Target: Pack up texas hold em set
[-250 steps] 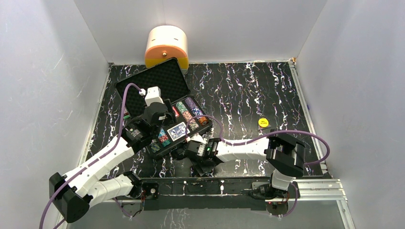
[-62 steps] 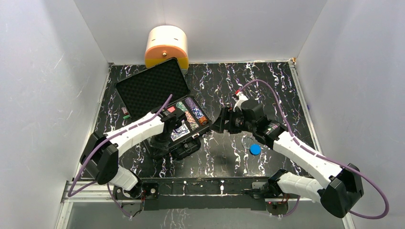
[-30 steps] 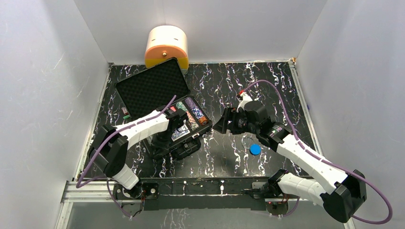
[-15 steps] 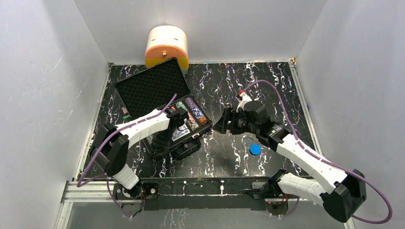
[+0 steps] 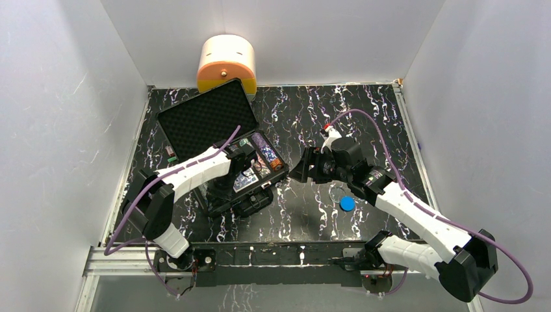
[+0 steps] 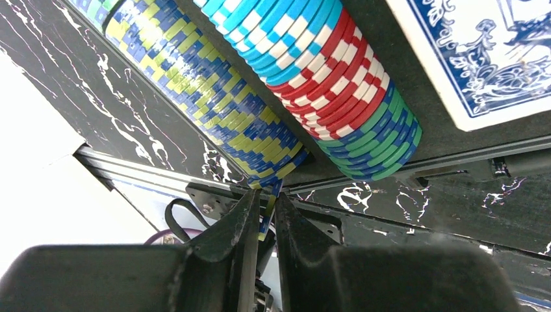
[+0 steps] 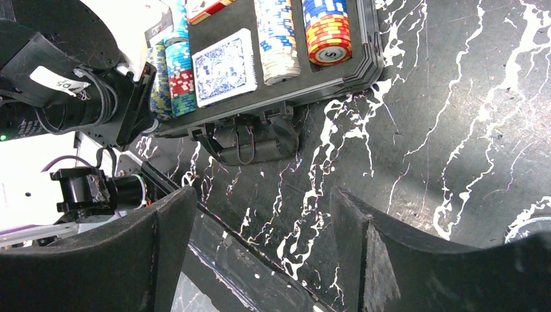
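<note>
Two arms, top view: the left gripper (image 5: 238, 170) is down inside the black hard briefcase (image 5: 253, 198); the right gripper (image 5: 295, 172) hovers just beside the case's right corner.
Lid, top view: the foam-lined lid (image 5: 206, 117) lies open beyond the left jaws, with the cream-and-orange rounded container (image 5: 226, 62) behind it.
Loose piece, top view: a small blue round disc (image 5: 347, 203) lies on the black marbled table (image 5: 364, 123), to the right of the right jaws and well apart from the case; judged not yet packed.
Left jaws, left wrist view: nearly together, pinching the edge of a single yellow-and-blue poker chip (image 6: 268, 208).
Slot, left wrist view: the row of yellow-and-blue chips (image 6: 208, 97) ends just ahead of the jaws; the cyan, red, blue and green chip row (image 6: 338, 78) sits ahead to their right, the blue-backed card deck (image 6: 481, 58) farther right.
Step in hand: seating that chip on the end of its row, as I judge it.
How to do it well: hold the chip on edge, face parallel to the row; press it against the last chip; part the jaws only a little, so the fingers nudge neither row.
Risk: a tilted chip may ride up onto the rim or fall flat.
Right jaws, right wrist view: wide apart, nothing between them; bare table below, the case's handle (image 7: 250, 140) ahead.
Right arm's part: best held clear until the chip is in; the disc looks like the next pickup.
</note>
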You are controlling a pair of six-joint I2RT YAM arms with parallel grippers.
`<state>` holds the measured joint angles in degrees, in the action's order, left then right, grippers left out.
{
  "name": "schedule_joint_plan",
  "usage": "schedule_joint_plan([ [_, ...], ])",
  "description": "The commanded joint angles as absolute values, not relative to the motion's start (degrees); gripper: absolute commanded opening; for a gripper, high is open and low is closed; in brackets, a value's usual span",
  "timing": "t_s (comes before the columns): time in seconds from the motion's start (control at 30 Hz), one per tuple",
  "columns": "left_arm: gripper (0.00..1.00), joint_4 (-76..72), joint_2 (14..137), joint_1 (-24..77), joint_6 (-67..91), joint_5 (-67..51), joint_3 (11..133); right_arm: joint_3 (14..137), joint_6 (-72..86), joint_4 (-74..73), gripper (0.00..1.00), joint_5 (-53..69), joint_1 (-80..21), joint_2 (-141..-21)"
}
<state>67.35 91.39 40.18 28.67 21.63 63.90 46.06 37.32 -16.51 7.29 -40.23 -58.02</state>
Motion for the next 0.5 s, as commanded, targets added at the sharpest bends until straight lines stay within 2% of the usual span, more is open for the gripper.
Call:
schedule_joint_plan([
  [0.0, 0.13, 67.90, 89.96, 39.73, 27.82, 24.67, 65.85, 46.50, 36.91, -13.80, 0.83, 7.74, -40.18, -57.73],
  [0.13, 0.10, 67.55, 89.83, 40.22, 27.37, 23.87, 65.83, 46.49, 36.84, -13.63, 0.83, 8.20, -40.25, -57.77],
  [0.2, 0.03, 65.76, 88.95, 41.61, 25.45, 21.25, 65.83, 46.54, 36.73, -13.47, 0.83, 8.80, -40.19, -58.20],
  [0.47, 0.00, 64.25, 92.14, 42.71, 23.08, 18.28, 67.48, 47.61, 36.32, -14.45, 0.83, 9.76, -40.25, -58.68],
])
